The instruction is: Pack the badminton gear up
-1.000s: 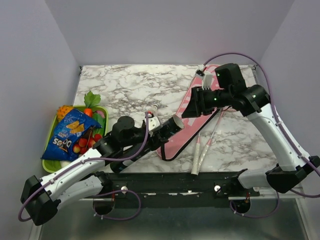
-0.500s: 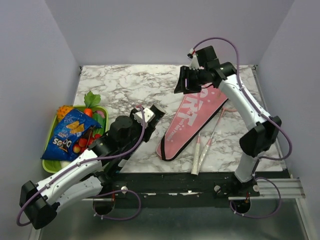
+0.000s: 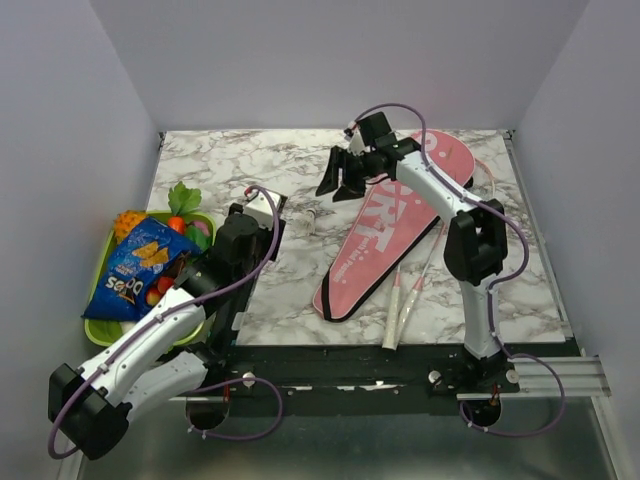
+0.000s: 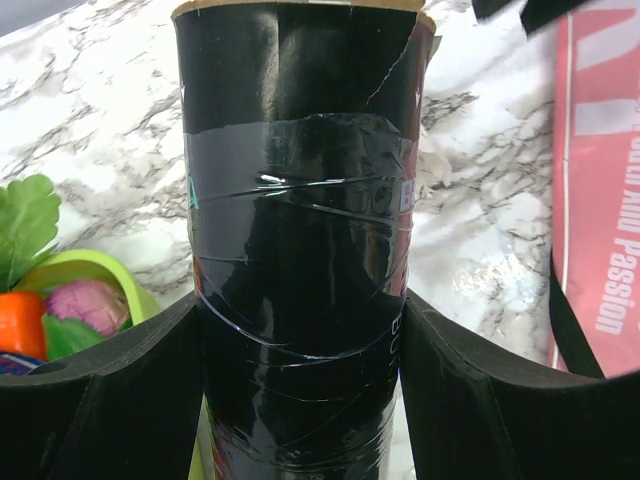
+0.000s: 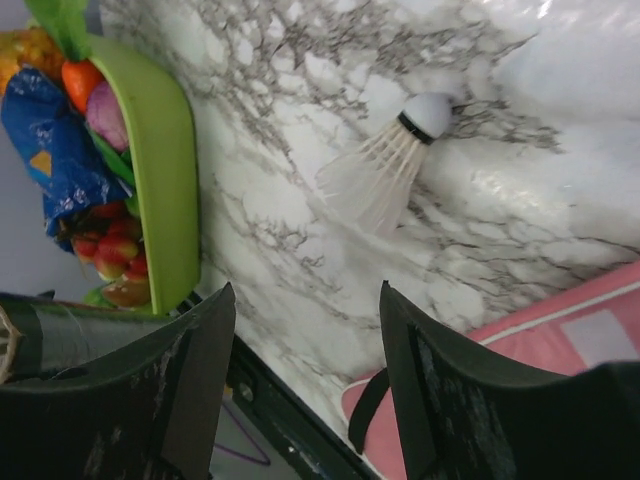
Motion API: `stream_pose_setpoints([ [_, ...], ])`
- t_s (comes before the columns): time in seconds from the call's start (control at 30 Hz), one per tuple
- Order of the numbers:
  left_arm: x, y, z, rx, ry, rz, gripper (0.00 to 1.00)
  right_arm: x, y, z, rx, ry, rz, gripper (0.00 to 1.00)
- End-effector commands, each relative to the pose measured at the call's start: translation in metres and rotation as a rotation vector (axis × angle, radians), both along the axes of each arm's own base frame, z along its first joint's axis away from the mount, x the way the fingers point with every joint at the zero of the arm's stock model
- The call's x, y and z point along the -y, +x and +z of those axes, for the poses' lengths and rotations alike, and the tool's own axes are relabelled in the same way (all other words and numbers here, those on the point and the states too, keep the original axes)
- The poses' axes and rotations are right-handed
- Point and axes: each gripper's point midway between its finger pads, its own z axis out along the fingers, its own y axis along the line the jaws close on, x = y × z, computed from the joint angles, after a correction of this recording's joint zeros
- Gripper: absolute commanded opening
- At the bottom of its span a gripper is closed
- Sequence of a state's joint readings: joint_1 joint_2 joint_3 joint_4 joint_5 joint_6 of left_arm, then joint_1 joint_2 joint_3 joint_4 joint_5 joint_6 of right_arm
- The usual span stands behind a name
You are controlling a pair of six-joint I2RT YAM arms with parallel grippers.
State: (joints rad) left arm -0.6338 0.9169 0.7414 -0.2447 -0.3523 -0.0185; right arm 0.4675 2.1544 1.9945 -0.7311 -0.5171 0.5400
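A: What is seen nearest the front edge?
B: Two rackets [image 3: 398, 305] are laid side by side on the marble table [image 3: 220, 170], handles nearest, shafts running back along the right edge of the pink bag [image 3: 385, 235].
A: Where is the black tube [image 4: 300, 250] found?
B: It is clamped between the fingers of the left gripper [image 3: 262, 205], left of the bag and just right of the green tray [image 3: 97, 328].
A: And farther back?
B: A white shuttlecock [image 3: 308, 218] is seen lying on the marble. Beyond it, the right gripper [image 3: 338, 185] is held by the bag's far-left edge, jaws spread, nothing gripped.
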Motion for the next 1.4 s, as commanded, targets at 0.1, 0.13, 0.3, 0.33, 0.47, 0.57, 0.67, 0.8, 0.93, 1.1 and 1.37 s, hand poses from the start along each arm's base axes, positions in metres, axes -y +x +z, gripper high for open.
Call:
stream_pose_setpoints([
  [0.1,-0.027,-0.002,0.006,0.033,-0.033,0.095,0.00,-0.059,-0.057,0.000,-0.167,0.211,0.086,0.69],
  [0.13,-0.028,-0.002,0.006,0.033,-0.033,0.096,0.00,-0.060,-0.057,-0.005,-0.180,0.211,0.065,0.69],
  [0.3,-0.027,-0.007,0.004,0.027,-0.038,0.071,0.00,-0.075,-0.061,-0.027,-0.241,0.193,-0.050,0.70],
  [0.33,-0.027,-0.008,0.003,0.021,-0.036,0.068,0.00,-0.076,-0.057,-0.030,-0.233,0.181,-0.085,0.71],
  [0.47,-0.025,-0.012,0.000,0.012,-0.044,0.050,0.00,-0.078,-0.046,-0.041,-0.233,0.143,-0.201,0.72],
  [0.57,-0.024,-0.013,-0.001,0.006,-0.043,0.036,0.00,-0.075,-0.036,-0.052,-0.235,0.116,-0.280,0.72],
  [0.67,-0.024,-0.014,-0.002,0.005,-0.033,0.028,0.00,-0.075,-0.025,-0.057,-0.226,0.105,-0.345,0.73],
  [0.8,-0.024,-0.015,-0.003,0.002,-0.023,0.018,0.00,-0.080,-0.019,-0.062,-0.244,0.107,-0.379,0.73],
  [0.93,-0.024,-0.015,-0.004,-0.001,-0.017,0.016,0.00,-0.089,-0.024,-0.064,-0.261,0.106,-0.359,0.73],
  [1.1,-0.024,-0.016,-0.006,-0.002,-0.012,0.011,0.00,-0.096,-0.031,-0.075,-0.293,0.089,-0.356,0.73],
  [1.37,-0.026,-0.017,-0.009,-0.006,-0.007,0.014,0.00,-0.088,-0.031,-0.089,-0.288,0.039,-0.385,0.74],
])
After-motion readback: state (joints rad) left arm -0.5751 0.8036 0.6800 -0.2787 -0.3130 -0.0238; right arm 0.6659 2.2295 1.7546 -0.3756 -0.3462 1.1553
